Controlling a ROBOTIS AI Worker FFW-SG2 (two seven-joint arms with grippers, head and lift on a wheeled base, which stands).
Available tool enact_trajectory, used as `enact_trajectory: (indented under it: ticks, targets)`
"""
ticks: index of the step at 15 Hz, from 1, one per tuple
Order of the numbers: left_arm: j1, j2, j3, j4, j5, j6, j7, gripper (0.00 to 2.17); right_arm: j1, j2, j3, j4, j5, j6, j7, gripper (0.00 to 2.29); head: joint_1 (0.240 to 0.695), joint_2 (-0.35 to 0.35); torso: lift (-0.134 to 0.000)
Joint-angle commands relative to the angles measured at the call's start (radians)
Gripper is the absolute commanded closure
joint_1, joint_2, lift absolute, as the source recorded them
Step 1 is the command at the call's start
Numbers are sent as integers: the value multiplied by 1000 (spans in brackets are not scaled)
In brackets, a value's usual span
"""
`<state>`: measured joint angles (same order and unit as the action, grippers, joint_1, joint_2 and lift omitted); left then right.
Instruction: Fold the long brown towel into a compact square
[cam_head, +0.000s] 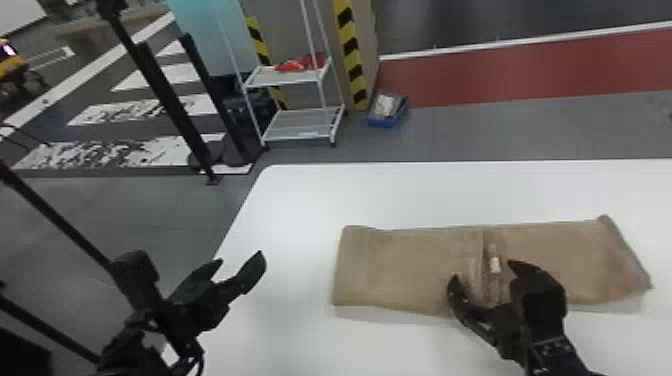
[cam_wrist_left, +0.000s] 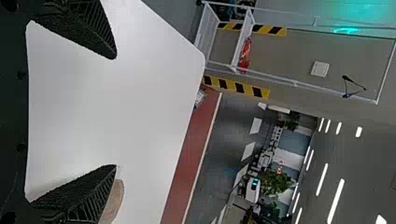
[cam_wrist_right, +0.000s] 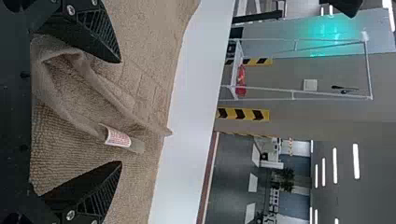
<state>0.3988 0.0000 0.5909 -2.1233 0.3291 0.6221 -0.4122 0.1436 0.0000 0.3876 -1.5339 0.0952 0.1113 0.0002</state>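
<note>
1. My right gripper (cam_head: 482, 272) stands at the middle of the long brown towel (cam_head: 410, 265), the raised hem (cam_wrist_right: 112, 98) and its white care label (cam_wrist_right: 117, 137) between widely parted fingers, nothing clamped.
2. The step, as I judge it, is to gather that loose hem: I should centre on it, lower until the tips flank the ridge, then close gently, catching the raised cloth and sparing the layer beneath.
3. A shallow pinch could take only the label; a deep one could drag the whole towel. A low, slow pull should smooth the middle before the halves meet.
4. My right forearm slants in from the near side, fingers pointing forward over the white table (cam_head: 300, 210).
5. My left gripper (cam_head: 240, 259), open and empty, angles inward, well left of the towel.
</note>
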Motion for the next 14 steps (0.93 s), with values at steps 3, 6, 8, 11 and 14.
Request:
enact_trajectory:
  ticks: [3,6,8,11,14]
  targets:
    - [3,-3,-2,3,-1,0,-3,36,-58,1,4,80,0,-5,3,113,695,350,-108]
    - [3,-3,-2,16,-1,0,-5,36,-79,1,4,126,-6,-17,21,191,695,350,-108]
    - [3,-3,0,20,-1,0,-5,36,-78,1,4,123,-9,-29,35,296,695,350,-108]
    - [2,-3,1,22,-1,0,-5,36,-56,1,5,90,-11,-44,44,444,695,350,-108]
    - [2,-3,6,23,-1,0,-5,36,-55,1,4,84,-9,-44,47,525,695,350,-108]
